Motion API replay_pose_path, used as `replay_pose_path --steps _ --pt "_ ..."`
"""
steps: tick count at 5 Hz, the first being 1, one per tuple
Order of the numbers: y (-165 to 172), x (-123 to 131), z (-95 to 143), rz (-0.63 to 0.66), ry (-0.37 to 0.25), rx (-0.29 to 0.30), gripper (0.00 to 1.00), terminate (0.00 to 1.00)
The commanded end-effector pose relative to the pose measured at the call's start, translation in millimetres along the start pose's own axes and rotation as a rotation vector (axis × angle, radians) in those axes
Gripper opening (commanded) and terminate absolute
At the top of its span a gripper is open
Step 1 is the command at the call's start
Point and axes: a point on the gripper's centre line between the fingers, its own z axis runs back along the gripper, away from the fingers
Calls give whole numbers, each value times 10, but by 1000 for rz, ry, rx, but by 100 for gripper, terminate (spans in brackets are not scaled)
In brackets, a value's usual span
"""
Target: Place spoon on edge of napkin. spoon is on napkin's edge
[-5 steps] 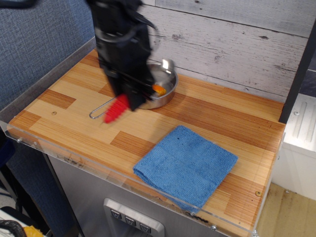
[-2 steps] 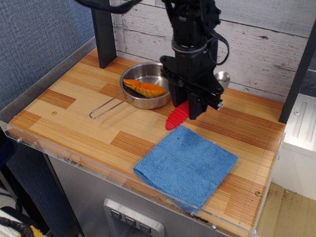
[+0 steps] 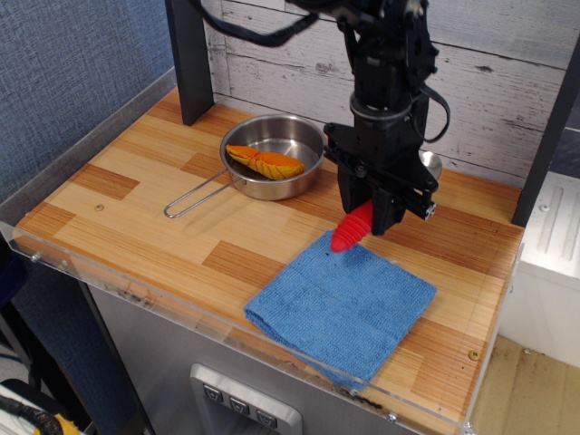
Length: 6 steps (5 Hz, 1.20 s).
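My black gripper is shut on the spoon. The spoon's ribbed red handle sticks out below the fingers, and its silver bowl shows behind the gripper. The handle's tip hangs over the far edge of the blue napkin, which lies flat on the wooden table near the front right. I cannot tell whether the tip touches the cloth.
A steel pan with a wire handle sits at the back left and holds an orange toy. A dark post stands at the back left. A clear raised lip runs along the table's front edge.
My gripper has carried the spoon from over the pan to the right and forward, to the napkin's far edge. The pan and its orange toy are now uncovered.
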Motion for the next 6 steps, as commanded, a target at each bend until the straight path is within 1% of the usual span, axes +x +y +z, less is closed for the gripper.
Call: replay_pose_path --steps 1,2,3,4,5,6 --pt "-97 145 -26 -31 -32 35 0 0" --pt "-99 155 -63 -32 -41 38 0 0" --pt "-49 141 -52 -42 -6 36 100 0" --pt "-32 121 -13 -38 -20 16 100 0" --pt "18 77 60 -13 -24 33 100 0" --pt "81 44 260 6 -60 43 100 0"
